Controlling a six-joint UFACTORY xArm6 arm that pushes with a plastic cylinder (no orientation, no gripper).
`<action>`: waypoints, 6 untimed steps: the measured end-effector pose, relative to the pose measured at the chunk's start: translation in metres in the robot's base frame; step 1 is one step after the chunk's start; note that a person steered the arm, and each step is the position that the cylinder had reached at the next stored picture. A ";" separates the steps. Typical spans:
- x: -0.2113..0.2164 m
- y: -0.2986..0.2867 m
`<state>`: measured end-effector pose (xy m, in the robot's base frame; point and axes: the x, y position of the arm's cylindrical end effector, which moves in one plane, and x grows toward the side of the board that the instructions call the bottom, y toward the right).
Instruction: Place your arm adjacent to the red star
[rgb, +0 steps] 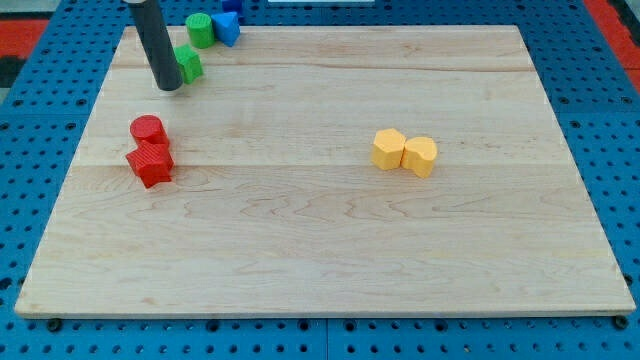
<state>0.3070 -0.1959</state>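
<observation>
The red star lies on the wooden board at the view's left, touching a red round block just above it. My tip rests on the board above and slightly right of the red round block, about a block's width from it and farther from the red star. A green block sits right beside the rod, partly hidden behind it.
A green round block and a blue block touch near the view's top left. Another blue block sits at the top edge. Two yellow blocks touch right of centre.
</observation>
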 end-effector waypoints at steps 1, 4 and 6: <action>-0.016 0.001; 0.044 0.042; 0.126 0.121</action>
